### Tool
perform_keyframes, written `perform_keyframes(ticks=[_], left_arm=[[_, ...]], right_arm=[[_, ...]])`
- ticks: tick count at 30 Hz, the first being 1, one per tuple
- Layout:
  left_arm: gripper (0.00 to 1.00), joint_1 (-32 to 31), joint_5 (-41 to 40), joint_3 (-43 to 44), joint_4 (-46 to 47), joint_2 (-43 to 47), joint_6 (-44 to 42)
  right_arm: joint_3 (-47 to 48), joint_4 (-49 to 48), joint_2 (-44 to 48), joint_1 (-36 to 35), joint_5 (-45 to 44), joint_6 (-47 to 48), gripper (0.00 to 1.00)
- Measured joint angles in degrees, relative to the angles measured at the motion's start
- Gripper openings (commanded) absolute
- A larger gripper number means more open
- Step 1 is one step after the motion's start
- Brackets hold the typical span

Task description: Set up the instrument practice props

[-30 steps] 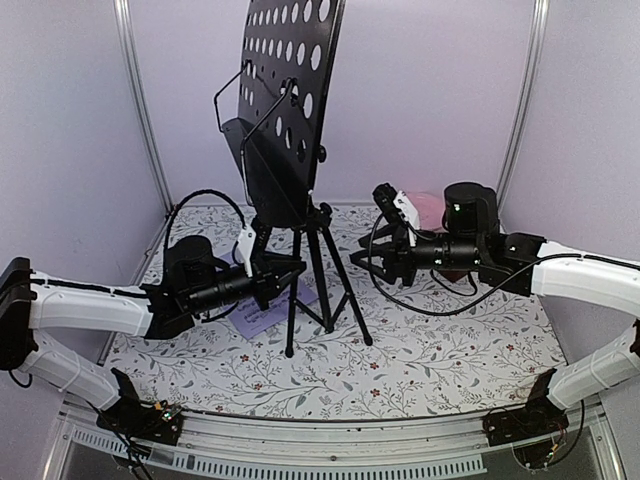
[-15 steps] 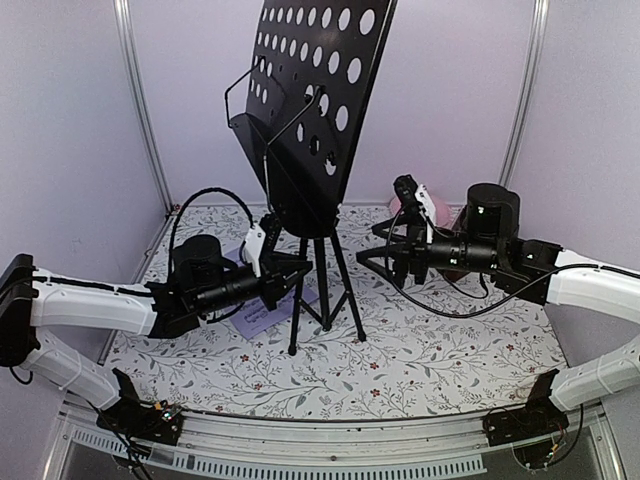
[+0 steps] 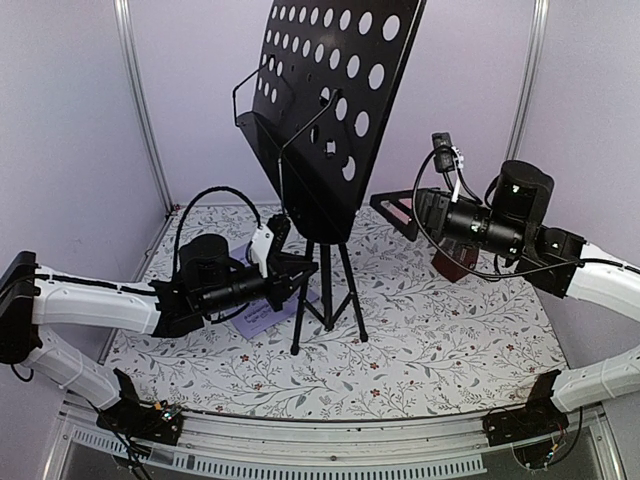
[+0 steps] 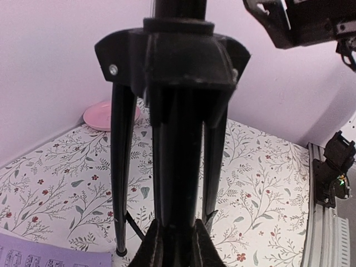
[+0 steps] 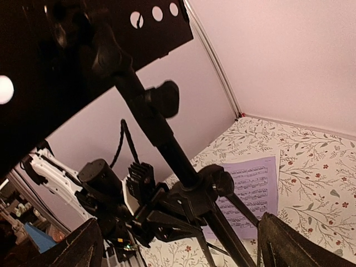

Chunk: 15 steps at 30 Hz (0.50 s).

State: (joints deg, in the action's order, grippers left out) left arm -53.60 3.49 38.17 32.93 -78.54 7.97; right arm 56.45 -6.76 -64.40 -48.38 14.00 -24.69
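Black perforated-metal music stand (image 3: 330, 110) is upright mid-table on its tripod legs (image 3: 328, 300), desk tilted back. Left arm reaches low across the floral tablecloth (image 3: 430, 350), forearm near level. The left gripper (image 3: 298, 272) is clenched on one of the stand's legs, with fingers (image 4: 203, 250) on either side of it.

Right arm is raised, elbow bent, wrist aimed left at the desk — right gripper (image 3: 418, 178) released, jaws wide, holding nothing, near the desk's lower edge.

Pale sheet-music page (image 3: 262, 318) lies flat under the left forearm. Small dark red-brown pyramid metronome (image 3: 455, 262) sits on the table behind the right wrist, partly hidden.
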Motion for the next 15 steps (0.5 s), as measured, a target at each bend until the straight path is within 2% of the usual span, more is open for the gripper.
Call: perform_keyframes(ticks=[9,15], left_arm=[[0.00,-2.1,-2.9,1.5,-0.8,-1.3,0.1],[0.00,-2.6,-3.8,1.8,-0.8,-1.6,0.6]], right_arm=[[5.2,0.3,1.0,0.0,-2.4,-13.1,0.99],[5.8,0.3,0.8,0.0,-2.3,-17.0,0.99]])
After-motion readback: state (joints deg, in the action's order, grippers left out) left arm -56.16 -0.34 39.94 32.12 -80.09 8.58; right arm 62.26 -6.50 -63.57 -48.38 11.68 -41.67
